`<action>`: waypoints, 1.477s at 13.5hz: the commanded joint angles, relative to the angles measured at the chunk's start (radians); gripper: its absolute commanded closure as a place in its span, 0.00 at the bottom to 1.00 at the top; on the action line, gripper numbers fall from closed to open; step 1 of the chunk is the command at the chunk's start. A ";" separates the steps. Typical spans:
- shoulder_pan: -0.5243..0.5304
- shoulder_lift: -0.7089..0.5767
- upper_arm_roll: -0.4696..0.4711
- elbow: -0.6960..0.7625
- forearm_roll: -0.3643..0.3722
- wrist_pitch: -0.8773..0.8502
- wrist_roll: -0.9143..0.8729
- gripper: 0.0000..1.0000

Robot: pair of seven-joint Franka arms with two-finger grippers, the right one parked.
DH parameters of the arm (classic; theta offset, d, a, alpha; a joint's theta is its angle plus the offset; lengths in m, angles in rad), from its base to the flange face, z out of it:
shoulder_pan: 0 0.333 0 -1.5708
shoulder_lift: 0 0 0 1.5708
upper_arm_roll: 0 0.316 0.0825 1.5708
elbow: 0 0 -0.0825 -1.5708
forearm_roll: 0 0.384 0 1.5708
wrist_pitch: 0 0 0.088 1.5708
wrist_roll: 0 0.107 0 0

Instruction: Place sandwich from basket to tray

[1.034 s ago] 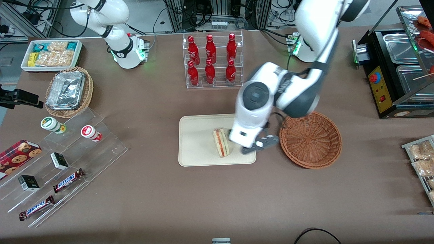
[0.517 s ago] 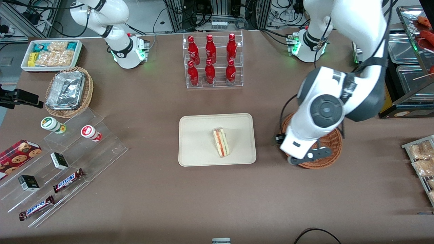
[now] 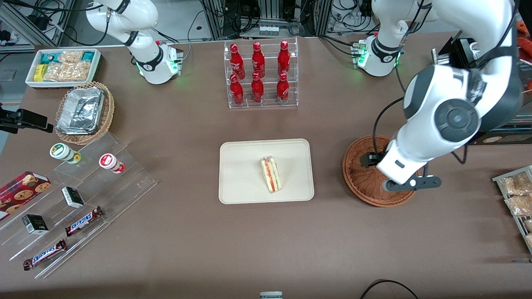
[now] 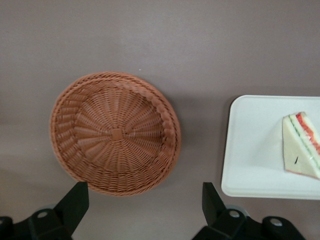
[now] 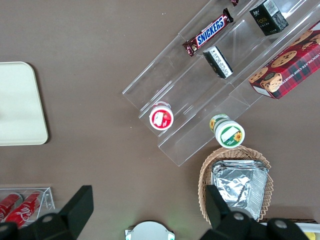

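Two black fingers (image 4: 75, 200) of the gripper (image 3: 409, 184) stand wide apart and hold nothing; we see it hanging above the basket (image 3: 362, 174). Bare brown table (image 3: 266, 245) spreads around the basket, with an open strip between it and the tray (image 3: 241, 166). One sandwich (image 3: 271, 173) lies on the tray, near its middle: a pale bread wedge with red and green filling along its cut side. We count one woven reddish-brown basket, one cream tray, and six red bottles (image 3: 257, 72) in a clear rack farther from the camera.
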 commanded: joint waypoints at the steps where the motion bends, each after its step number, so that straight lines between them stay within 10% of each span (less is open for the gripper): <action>1: 0.108 -0.162 -0.061 -0.154 -0.038 -0.001 0.133 0.00; 5: 0.289 -0.245 -0.197 -0.179 -0.038 -0.103 0.196 0.00; 20: 0.348 -0.368 -0.105 -0.154 -0.028 -0.217 0.195 0.00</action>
